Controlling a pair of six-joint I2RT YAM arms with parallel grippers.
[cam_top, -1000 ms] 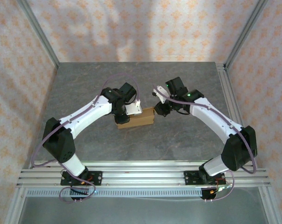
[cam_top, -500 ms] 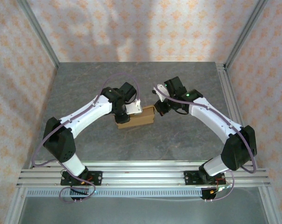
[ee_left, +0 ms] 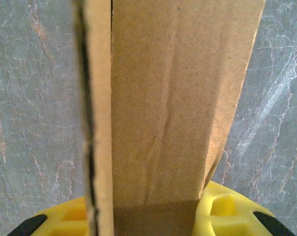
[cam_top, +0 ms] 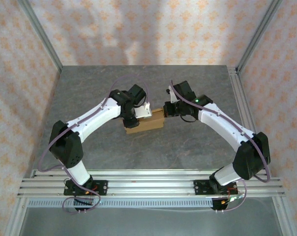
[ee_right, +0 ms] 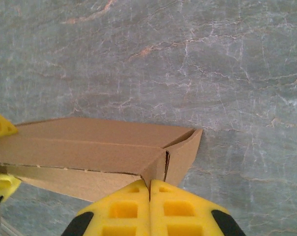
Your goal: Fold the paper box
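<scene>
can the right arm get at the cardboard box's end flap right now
Probably yes: the right arm has its shut jaws right at the end flap of the tan cardboard box, nothing between them.

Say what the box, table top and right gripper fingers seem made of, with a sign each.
Paper box: cardboard, matte tan, fibrous face, raw cut edge.
Table top: stone or stone-print laminate, cannot tell; grey with pale veins.
Fingers of the right gripper: probably moulded plastic, smooth yellow with recessed pockets.
</scene>
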